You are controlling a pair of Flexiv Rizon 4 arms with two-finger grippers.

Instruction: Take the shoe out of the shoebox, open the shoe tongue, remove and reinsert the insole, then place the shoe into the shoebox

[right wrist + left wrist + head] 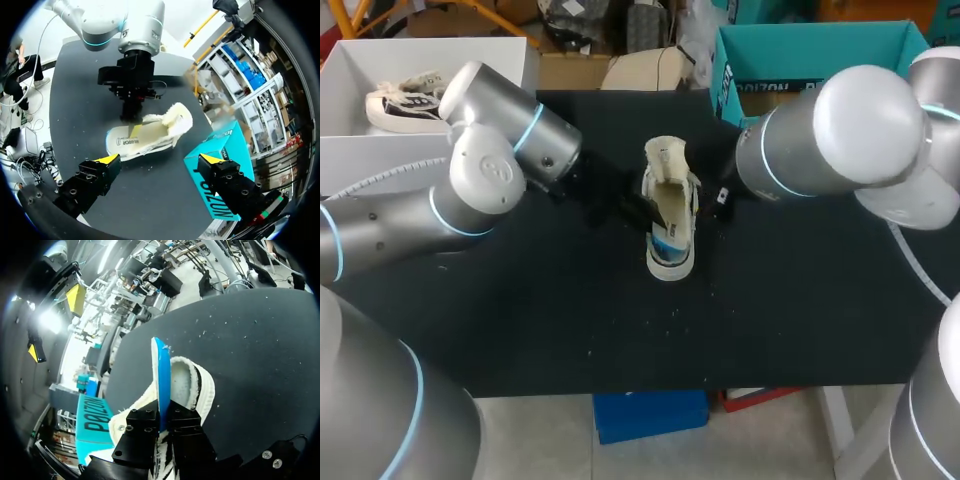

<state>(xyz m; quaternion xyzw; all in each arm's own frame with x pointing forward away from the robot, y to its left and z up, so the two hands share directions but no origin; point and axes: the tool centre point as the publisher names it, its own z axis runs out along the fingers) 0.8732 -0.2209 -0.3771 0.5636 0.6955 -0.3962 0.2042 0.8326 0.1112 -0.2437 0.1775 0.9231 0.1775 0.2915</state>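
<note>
A black table (pixel 520 330) fills the overhead view. A teal shoebox (pixel 820 45) sits at its far edge, toward one o'clock. A cream fleece-lined shoe (pixel 670 255) stands at the centre, outside the box. From nine o'clock, the left gripper (pixel 161 416) is clenched on the blue insole (pixel 160 372), which stands on edge in the shoe. The right gripper (pixel 160 160) hangs at the shoe's three o'clock, fingers released, holding nothing.

Robotics lab; left arm (pixel 470 190), right arm (pixel 820 140), black worktable (pixel 570 320)
</note>
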